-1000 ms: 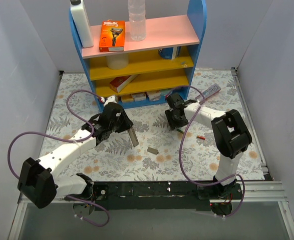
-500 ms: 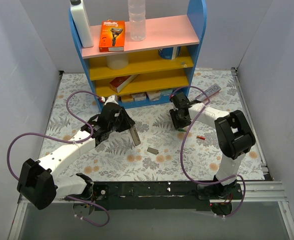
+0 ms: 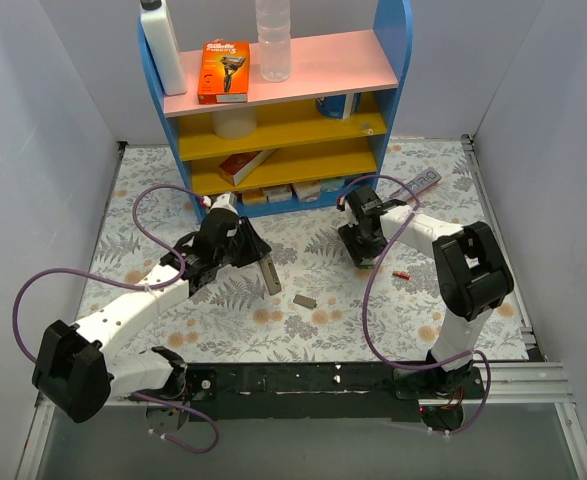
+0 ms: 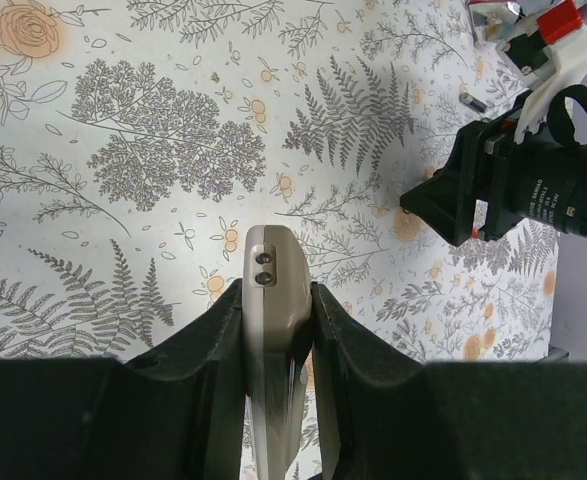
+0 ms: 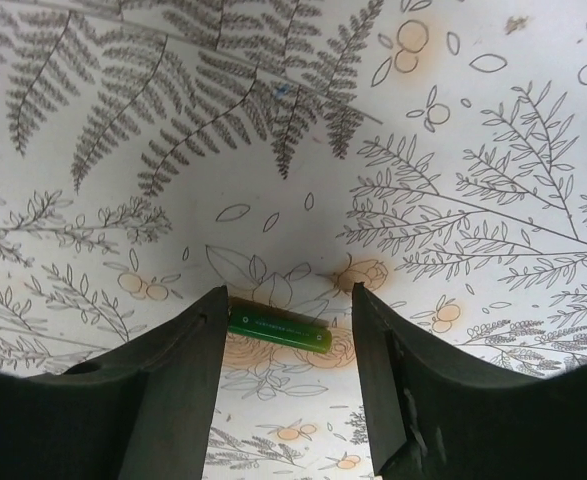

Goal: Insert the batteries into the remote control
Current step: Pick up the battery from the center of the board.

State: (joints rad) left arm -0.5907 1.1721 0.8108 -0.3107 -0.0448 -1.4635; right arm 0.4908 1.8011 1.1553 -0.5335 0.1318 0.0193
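My left gripper is shut on the remote control, holding it by its long sides with the grey back showing. In the left wrist view the remote sticks out between the fingers, above the floral cloth. My right gripper is open, pointing down at the cloth. In the right wrist view a green battery lies flat between the open fingers, its left end close to the left finger. A red battery lies right of the right gripper.
A small loose grey cover piece lies on the cloth between the arms. A blue shelf unit with boxes and bottles stands at the back. A long silver-purple tube lies at the back right. Purple cables loop over the cloth.
My right gripper has moved a little to the right and nearer, down over the green battery. My left gripper still holds the remote in about the same place.
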